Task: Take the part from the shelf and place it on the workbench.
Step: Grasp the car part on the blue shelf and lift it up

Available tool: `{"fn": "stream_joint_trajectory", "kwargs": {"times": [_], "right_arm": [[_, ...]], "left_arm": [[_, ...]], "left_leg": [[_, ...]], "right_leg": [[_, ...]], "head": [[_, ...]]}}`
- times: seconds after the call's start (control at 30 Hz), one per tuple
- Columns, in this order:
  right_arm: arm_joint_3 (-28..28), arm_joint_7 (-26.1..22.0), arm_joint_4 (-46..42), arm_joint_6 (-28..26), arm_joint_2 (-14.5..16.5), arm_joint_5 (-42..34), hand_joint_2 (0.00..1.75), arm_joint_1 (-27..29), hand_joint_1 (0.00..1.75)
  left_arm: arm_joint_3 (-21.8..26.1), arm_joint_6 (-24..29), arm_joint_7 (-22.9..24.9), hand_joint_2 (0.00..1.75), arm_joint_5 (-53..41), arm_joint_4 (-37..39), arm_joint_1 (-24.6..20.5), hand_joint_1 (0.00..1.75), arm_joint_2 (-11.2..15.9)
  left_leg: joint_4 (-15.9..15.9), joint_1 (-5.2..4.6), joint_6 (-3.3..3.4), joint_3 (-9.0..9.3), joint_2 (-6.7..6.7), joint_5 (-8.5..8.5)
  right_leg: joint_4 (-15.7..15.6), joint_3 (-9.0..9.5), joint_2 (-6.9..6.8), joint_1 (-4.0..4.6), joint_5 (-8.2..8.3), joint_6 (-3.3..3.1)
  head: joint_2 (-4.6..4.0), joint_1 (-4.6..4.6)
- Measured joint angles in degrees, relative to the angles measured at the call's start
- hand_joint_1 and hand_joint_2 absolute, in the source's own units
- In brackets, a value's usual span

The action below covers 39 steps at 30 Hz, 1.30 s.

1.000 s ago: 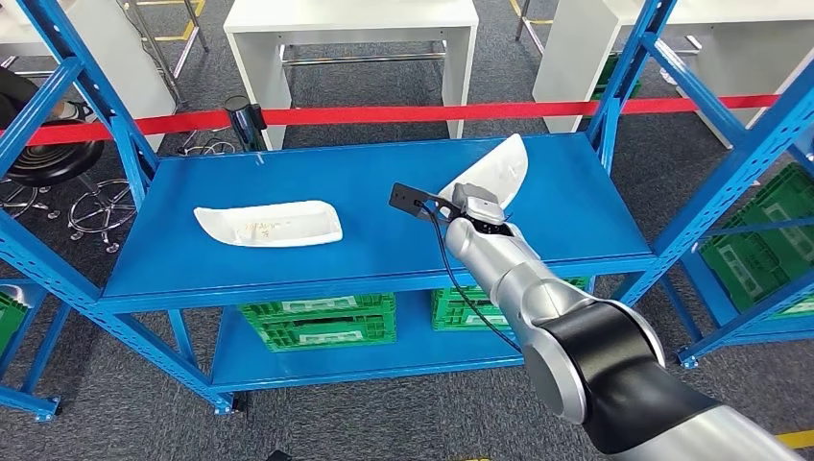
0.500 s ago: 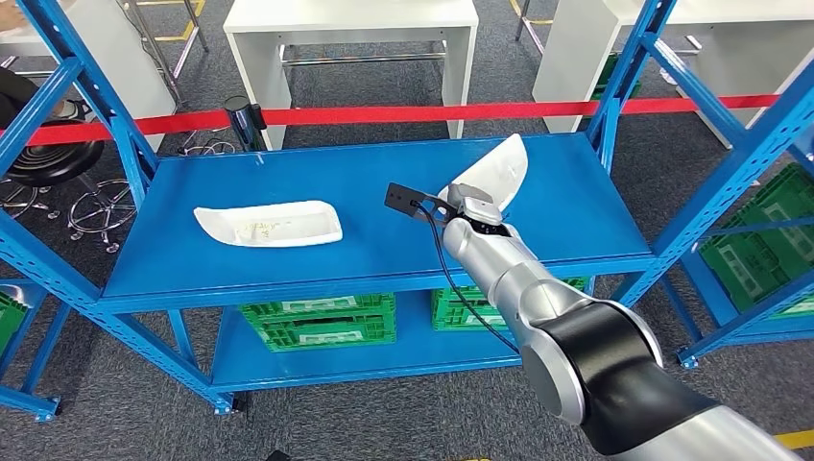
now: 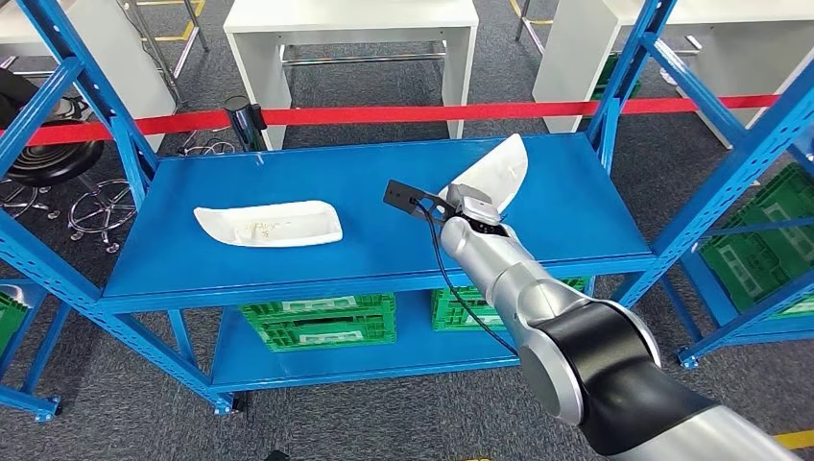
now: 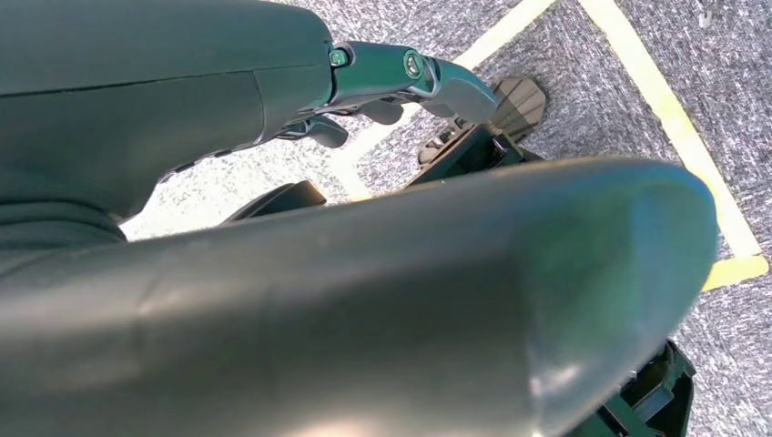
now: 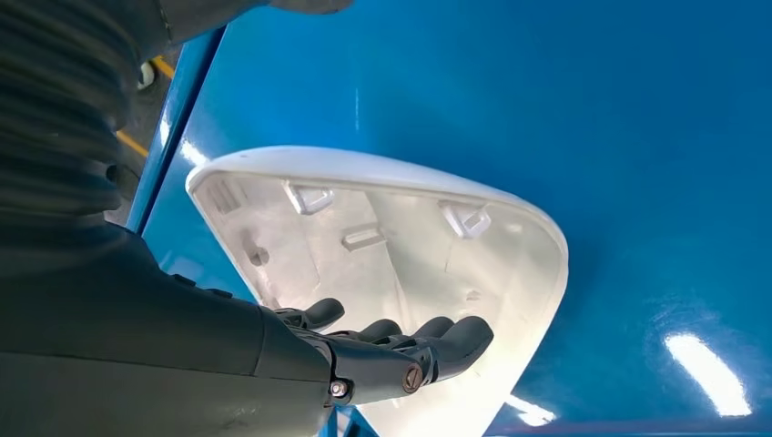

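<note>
Two parts: white moulded shells lie on the blue shelf; the near part sits toward the shelf's right side, the other part lies flat and well apart to the left.
Change: over the last second the right arm creeps a little further in over the shelf; the black camera bracket at its wrist shifts slightly leftward, while both parts keep their places.
Right hand: reaches into the hollow inner face of the near part; its dark fingers lie extended and close together over that face, with no visible clamp on the rim. Whether they touch the plastic cannot be told.
Left hand: hangs at the robot's side; its state cannot be told from the left wrist view.
Step in hand: judged to be the final approach before the grasp, since the part rests on the shelf and is not yet lifted.
Meaning for the task: progress is early; pick-up, carry and placement on the workbench all remain.
Risk: the thin curved shell may slide or tip on the smooth shelf if pushed before the fingers close.
</note>
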Motion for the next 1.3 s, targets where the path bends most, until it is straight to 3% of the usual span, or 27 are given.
{"fn": "stream_joint_trajectory", "kwargs": {"times": [0.63, 1.3], "right_arm": [[0.0, 3.6, 0.2, -0.7, 0.0, -3.4, 1.75, 0.8, 0.0], [0.0, 3.8, 0.2, -1.0, -0.1, -3.5, 1.75, 1.3, 0.0]], "left_arm": [[0.3, 0.0, 0.3, 0.0, -0.4, 0.0, 0.0, 0.0, 0.1], [0.3, 0.0, 0.3, 0.0, -0.6, 0.0, 0.0, 0.0, 0.2]], "left_leg": [[0.0, 0.0, 0.0, 0.0, 0.0, 0.0], [0.0, 0.0, 0.0, 0.0, 0.01, 0.0]], "right_leg": [[0.0, -0.01, 0.01, 0.0, 0.0, 0.0], [0.0, -0.02, 0.01, 0.0, 0.0, 0.0]], "head": [[0.0, -0.01], [0.0, -0.01]]}}
